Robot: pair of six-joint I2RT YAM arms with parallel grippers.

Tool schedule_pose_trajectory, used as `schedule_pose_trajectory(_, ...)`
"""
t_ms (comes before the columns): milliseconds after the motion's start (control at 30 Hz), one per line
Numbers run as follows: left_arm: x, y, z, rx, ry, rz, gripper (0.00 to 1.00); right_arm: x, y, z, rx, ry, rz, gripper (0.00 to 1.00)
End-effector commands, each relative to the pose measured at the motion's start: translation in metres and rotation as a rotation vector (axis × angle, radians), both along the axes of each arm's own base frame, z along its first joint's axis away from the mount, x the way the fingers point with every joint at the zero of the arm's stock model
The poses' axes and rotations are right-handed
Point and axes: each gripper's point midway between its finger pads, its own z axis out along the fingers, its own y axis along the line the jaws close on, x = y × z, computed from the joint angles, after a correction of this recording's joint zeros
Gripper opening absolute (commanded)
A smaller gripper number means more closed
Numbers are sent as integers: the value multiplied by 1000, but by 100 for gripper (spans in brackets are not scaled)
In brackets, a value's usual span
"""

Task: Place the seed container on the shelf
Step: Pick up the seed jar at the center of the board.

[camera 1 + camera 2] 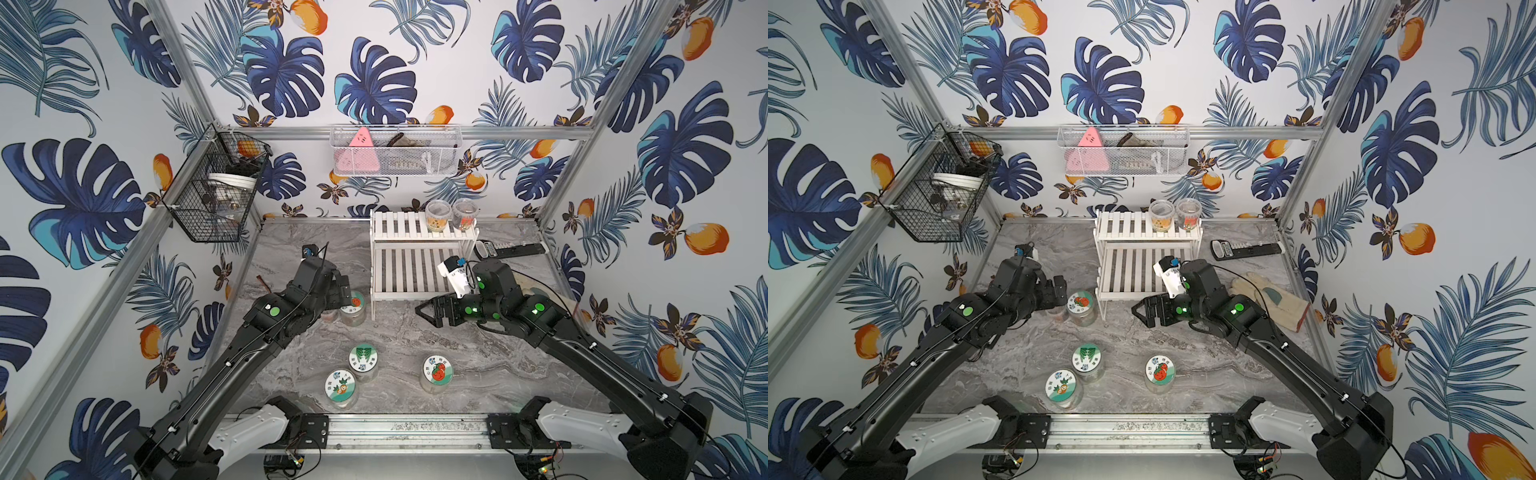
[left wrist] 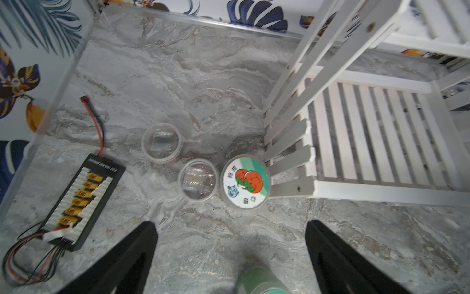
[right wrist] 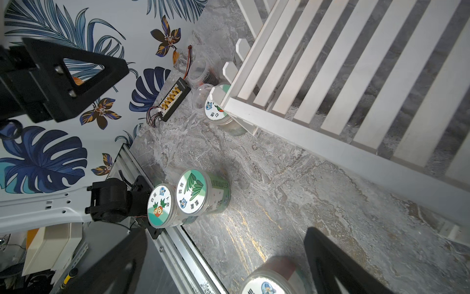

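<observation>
My left claw (image 2: 231, 224) hung wide open over the table (image 1: 415, 345) with nothing between its fingers. My right claw (image 3: 223, 233) was spread just as wide and empty too, in front of the shelf (image 1: 399, 227).

The seed jar (image 2: 245, 183) I took for mine, the tomato-lidded one by the shelf, stood upright on the table. It was tight beside the shelf's front corner leg, though I could not tell whether it touched. A small lidless cup (image 2: 198, 179) sat just beside it on the other side.

The jar looked like clear plastic: light, stiff and probably smooth enough to slip. I judged a hold around the body below the lid best, with fingers across the two free sides.

I could not make out what was inside. In the top left view my own arm covered part of it. A green blurred shape (image 2: 256, 278) at the edge of the left wrist view was cut off, and I could not name it.
</observation>
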Motion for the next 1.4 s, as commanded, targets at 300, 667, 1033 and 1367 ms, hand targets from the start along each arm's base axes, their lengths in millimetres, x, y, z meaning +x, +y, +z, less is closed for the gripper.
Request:
schedule_pose_trajectory(300, 7, 13, -100, -209, 273, 192, 99, -6, 39, -29, -86, -2, -9, 100)
schedule_pose_trajectory(667, 47, 34, -131, -311, 337, 273, 92, -7, 62, -39, -121, -25, 34, 100)
schedule_pose_trajectory(1033, 64, 43, -157, -282, 400, 346, 94, -10, 71, -42, -112, 1, 77, 100)
schedule_pose_trajectory(1367, 72, 38, -174, -298, 424, 334, 93, -12, 74, -45, -118, 14, 97, 100)
